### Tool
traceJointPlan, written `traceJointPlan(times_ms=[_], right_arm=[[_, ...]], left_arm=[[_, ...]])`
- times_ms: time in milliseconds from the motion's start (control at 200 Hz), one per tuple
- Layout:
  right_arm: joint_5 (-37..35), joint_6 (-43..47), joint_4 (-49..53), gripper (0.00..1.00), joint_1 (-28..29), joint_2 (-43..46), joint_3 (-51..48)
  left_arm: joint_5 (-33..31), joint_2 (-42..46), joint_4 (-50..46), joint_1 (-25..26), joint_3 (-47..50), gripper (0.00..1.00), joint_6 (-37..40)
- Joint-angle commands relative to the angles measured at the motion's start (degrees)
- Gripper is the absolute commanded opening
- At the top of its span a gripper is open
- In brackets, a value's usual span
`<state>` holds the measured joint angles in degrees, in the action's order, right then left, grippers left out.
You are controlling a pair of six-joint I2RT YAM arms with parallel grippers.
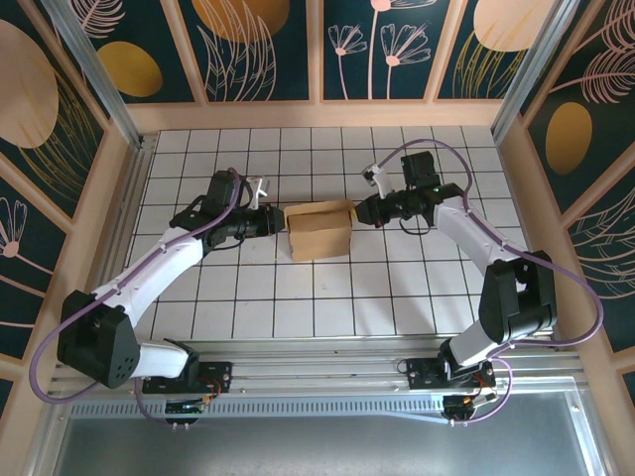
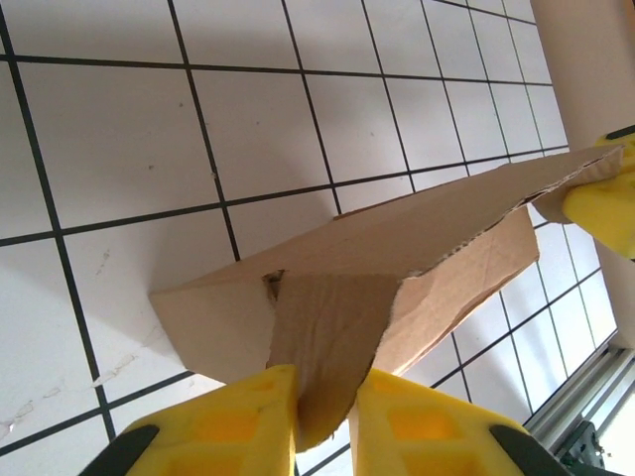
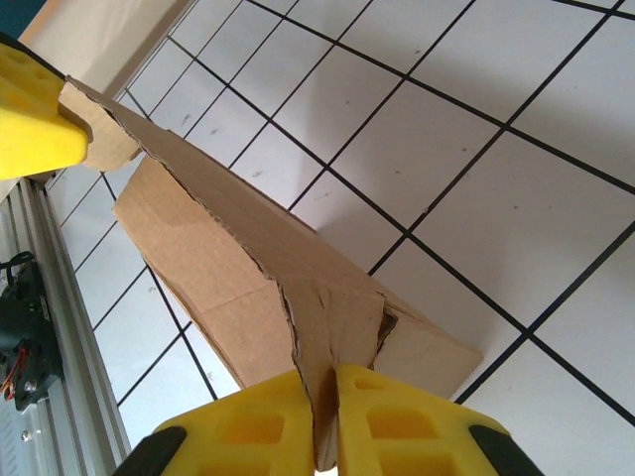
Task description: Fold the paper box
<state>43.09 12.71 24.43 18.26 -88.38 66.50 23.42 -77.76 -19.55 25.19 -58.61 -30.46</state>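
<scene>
The paper box (image 1: 318,230) is brown cardboard, partly folded, in the middle of the tiled table. My left gripper (image 1: 279,224) is at its left end and my right gripper (image 1: 359,210) at its right end. In the left wrist view, a side flap of the paper box (image 2: 397,258) runs down between the yellow fingers (image 2: 238,421), and the left gripper (image 2: 325,415) is closing on it. In the right wrist view, the right gripper (image 3: 327,421) is partly open with the opposite flap of the paper box (image 3: 248,268) between its fingers. Each wrist view also catches the other arm's yellow fingertip on the far end.
White tiles with black grid lines cover the table (image 1: 397,288). Wooden walls (image 1: 327,114) close in the back and both sides. A metal rail (image 1: 327,357) runs along the near edge by the arm bases.
</scene>
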Motion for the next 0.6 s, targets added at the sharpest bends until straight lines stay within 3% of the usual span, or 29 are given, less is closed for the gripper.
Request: traceJointPlan(times_ms=[0, 155, 596], right_arm=[[-2.49, -1.96, 1.5, 0.12, 1.61, 1.71, 0.81], [-4.21, -3.92, 0.52, 0.12, 2.54, 2.02, -0.14], [-6.28, -13.8, -4.69, 0.11, 2.93, 4.91, -2.6]], left_arm=[[1.43, -0.66, 0.83, 0.18, -0.62, 0.16, -0.31], [2.28, -0.76, 1.39, 0.21, -0.48, 0.08, -1.16], [2.02, -1.41, 2.5, 0.21, 1.27, 0.05, -2.5]])
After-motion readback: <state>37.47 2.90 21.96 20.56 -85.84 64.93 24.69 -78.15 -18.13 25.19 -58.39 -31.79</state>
